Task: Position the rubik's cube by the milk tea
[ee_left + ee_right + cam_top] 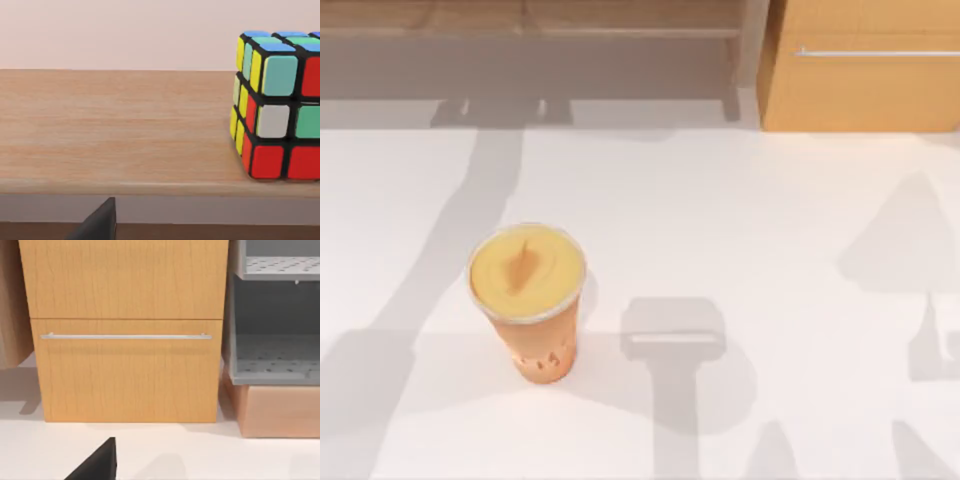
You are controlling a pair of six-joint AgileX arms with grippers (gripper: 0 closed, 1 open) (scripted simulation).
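We are facing the rubik's cube (pixel 275 105) sitting on a wooden shelf (pixel 120 130), ahead of our left jaws; the milk tea (pixel 528 298) is standing on the bench (pixel 740 250); jaw states we cannot tell.

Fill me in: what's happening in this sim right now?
Nothing is being held yet. The milk tea stands upright on the white table, left of centre in the top view. The cube sits on a wooden shelf, seen from the left wrist camera. The right wrist camera faces a wooden drawer cabinet beside a grey rack. The cube is not by the cup yet.
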